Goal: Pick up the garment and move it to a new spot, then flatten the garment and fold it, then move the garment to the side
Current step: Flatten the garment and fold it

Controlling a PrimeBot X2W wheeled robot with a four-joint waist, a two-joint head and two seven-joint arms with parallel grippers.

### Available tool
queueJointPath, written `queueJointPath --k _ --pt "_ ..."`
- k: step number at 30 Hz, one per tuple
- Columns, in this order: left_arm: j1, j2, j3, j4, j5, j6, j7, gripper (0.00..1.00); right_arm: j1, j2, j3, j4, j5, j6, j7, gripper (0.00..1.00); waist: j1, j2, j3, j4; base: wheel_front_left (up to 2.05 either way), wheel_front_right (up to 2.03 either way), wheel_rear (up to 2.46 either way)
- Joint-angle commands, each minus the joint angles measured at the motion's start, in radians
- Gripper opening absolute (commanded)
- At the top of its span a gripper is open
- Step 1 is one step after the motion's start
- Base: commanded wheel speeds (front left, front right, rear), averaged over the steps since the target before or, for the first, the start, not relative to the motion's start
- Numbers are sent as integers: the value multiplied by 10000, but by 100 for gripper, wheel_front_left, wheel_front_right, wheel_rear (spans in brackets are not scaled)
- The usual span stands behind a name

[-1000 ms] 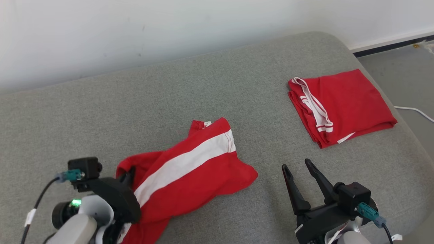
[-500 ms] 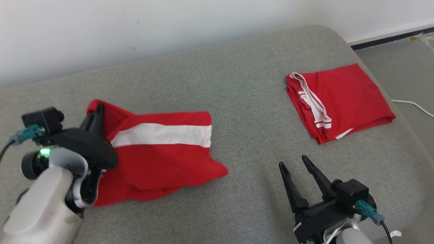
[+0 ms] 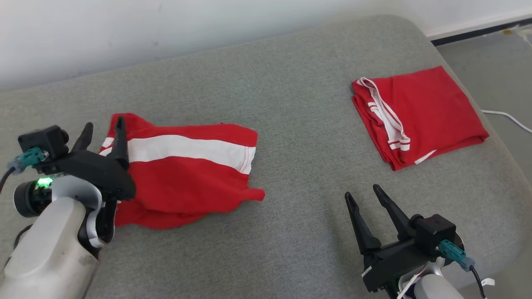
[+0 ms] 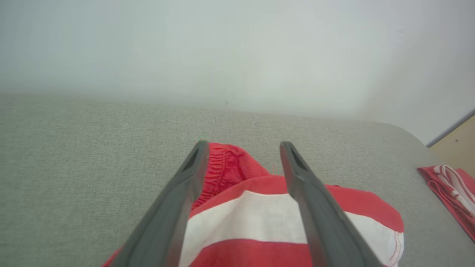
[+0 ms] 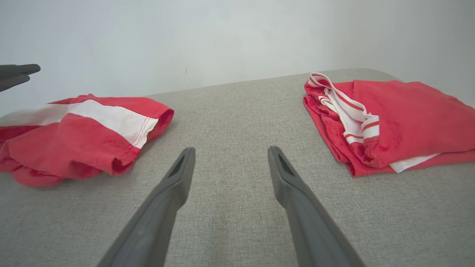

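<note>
The red-and-white garment (image 3: 183,174) lies rumpled on the left of the grey cushion (image 3: 291,104). The left gripper (image 3: 104,122) hangs over its far-left waistband (image 4: 226,167), fingers spread apart. The right gripper (image 3: 362,191) sits near right, spread too. I reckon a careless flattening stroke could snag the elastic and bunch the cloth.

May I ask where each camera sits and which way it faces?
Head view: on the head, facing forward and down at the cushion; left jaws lower left, right jaws lower right.
Left wrist view: on that wrist, along open left jaws, over the striped garment toward the wall.
Right wrist view: on that wrist, along open right jaws, over bare cushion.
Shared: both wrist views show the folded garment.
</note>
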Motion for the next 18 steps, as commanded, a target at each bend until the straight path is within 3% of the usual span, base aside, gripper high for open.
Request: queueJointPath --k 1,6,10,14,18 --pt "166 6 17 4 13 -41 -154 100 5 -16 -28 -4 -40 -27 -7 100 -1 -1 -75 118 0 0 0" --pt "742 -50 43 -322 264 -253 -932 100 142 11 -113 42 -82 -27 -7 100 -1 -1 -385 464 0 0 0" --pt "1601 -213 361 -999 682 -176 -1205 100 255 3 -197 84 -123 -28 -7 100 -1 -1 -686 827 0 0 0" --pt "2854 -527 1267 -2390 1690 -12 -1226 100 344 -71 -248 95 -141 -28 -7 100 -1 -1 -962 1157 0 0 0" --pt "4125 -947 2045 -3676 2874 -121 -1231 100 431 -164 -325 148 -164 -28 9 100 -1 -1 -1281 1504 0 0 0"
